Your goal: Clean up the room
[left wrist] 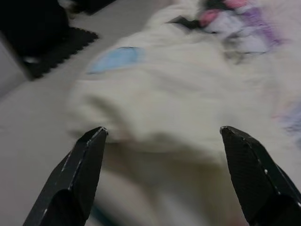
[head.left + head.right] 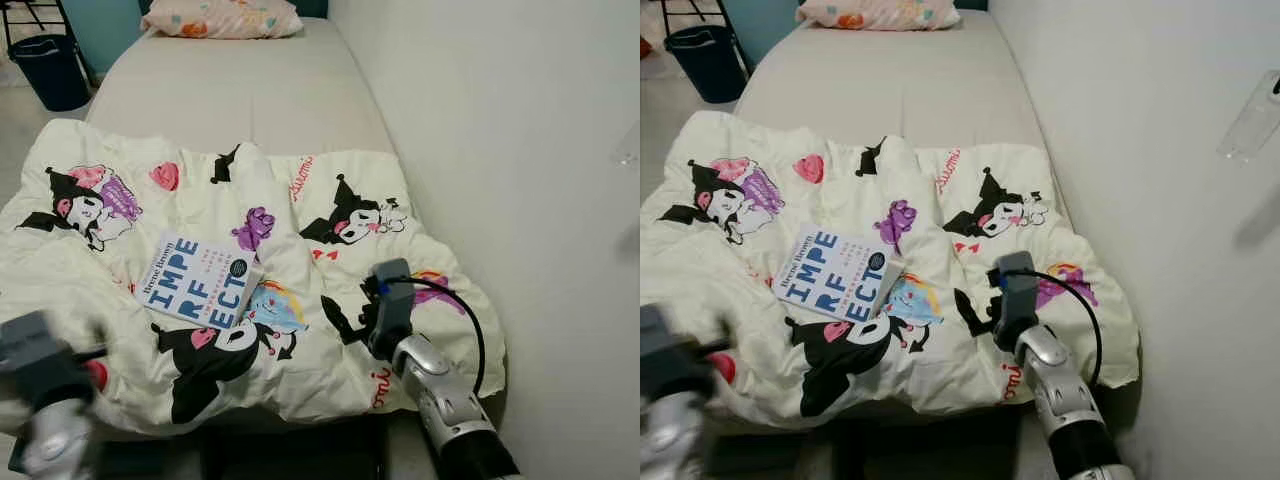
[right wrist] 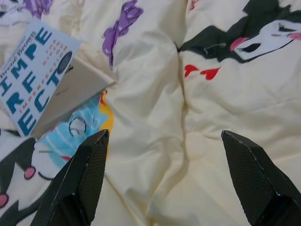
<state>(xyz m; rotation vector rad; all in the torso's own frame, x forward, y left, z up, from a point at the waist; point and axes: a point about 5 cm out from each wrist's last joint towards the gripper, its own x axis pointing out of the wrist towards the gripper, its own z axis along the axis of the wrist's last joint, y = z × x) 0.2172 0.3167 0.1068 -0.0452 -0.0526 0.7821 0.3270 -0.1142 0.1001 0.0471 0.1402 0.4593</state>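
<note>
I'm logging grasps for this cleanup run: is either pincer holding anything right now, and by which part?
Nothing is held. The right pincer hovers open above the blanket near the book; the left pincer is open by the blanket's edge.

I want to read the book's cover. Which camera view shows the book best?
The left eye view: the whole book lies unobstructed on the blanket. The right eye view matches. The right wrist view cuts off its cover; the left wrist view shows blurred blanket.

A narrow bed (image 2: pixel 250 95) stands hard against a plain white wall (image 2: pixel 520 150).
A dark bin (image 2: pixel 50 68) sits on the pale floor (image 2: pixel 15 130) beside it, a teal wall (image 2: pixel 100 25) behind.
</note>
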